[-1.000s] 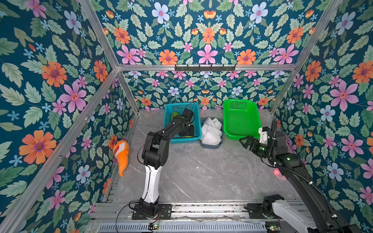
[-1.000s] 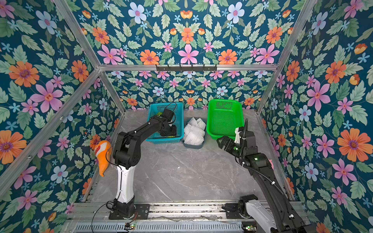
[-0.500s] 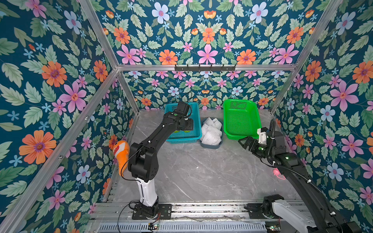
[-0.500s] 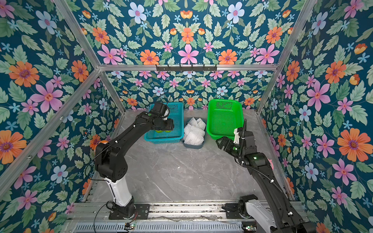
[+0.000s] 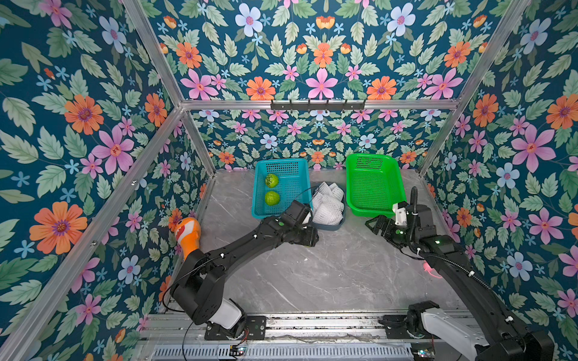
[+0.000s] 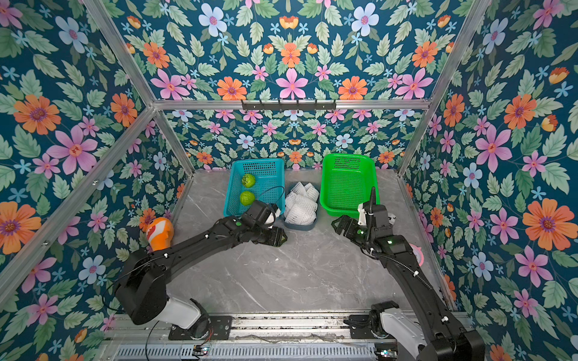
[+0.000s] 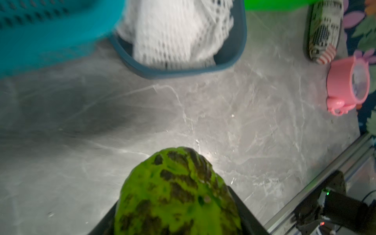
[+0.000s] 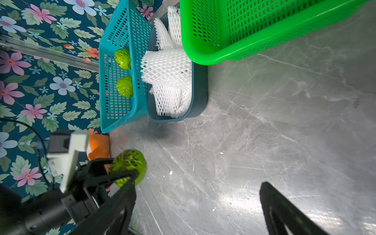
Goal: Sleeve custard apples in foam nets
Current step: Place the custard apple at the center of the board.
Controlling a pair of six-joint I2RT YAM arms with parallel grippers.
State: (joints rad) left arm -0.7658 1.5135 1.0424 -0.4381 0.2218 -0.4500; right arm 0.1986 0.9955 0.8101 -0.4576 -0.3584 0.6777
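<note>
My left hand (image 8: 124, 169): holding custard apple (image 7: 177, 193), lower centre, left wrist view.
My right hand (image 5: 375, 223): wide, empty.
Risk: round, bumpy fruit may slip out and roll off.

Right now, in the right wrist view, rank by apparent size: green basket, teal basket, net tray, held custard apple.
1. green basket, cropped.
2. teal basket, net tray: alike.
3. held custard apple.

Marbled tabletop (image 8: 264, 132) is gleaming smooth; green plastic basket (image 8: 203, 30) is shining glossy; foam nets (image 8: 166, 69) are looking soft, matt.
</note>
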